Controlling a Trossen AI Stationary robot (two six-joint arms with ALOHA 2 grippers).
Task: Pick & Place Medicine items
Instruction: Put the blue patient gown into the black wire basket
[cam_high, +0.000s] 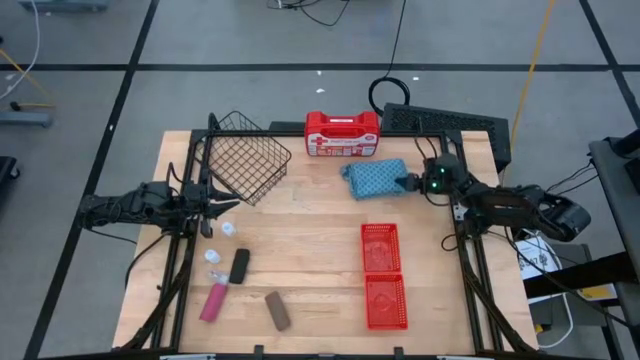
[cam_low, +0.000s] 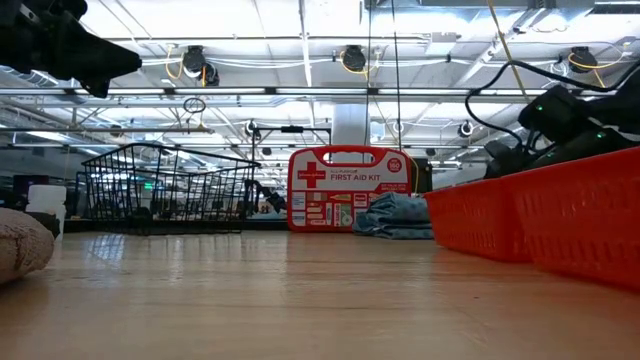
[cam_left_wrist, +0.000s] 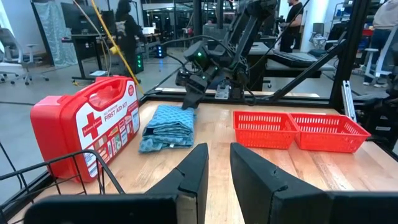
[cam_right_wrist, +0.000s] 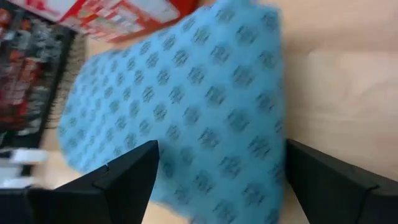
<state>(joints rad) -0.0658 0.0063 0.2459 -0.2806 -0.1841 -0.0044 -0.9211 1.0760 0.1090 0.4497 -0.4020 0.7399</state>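
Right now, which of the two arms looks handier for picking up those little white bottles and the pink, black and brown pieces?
Probably the left. The left gripper, fingers open, hovers near the tiny white round bottles and small black oblong piece. The right gripper, also open, is across the table over the blue patterned cloth.

A blue patterned cloth (cam_right_wrist: 186, 106) fills most of the frame, lying on the light wooden table (cam_right_wrist: 339, 74); the right gripper (cam_right_wrist: 217, 180) has its two dark fingers (cam_right_wrist: 118, 177) spread wide at the lower corners, the cloth between them; a red case (cam_right_wrist: 118, 15) shows at the top left; dark wire mesh (cam_right_wrist: 31, 68) runs down the left edge.
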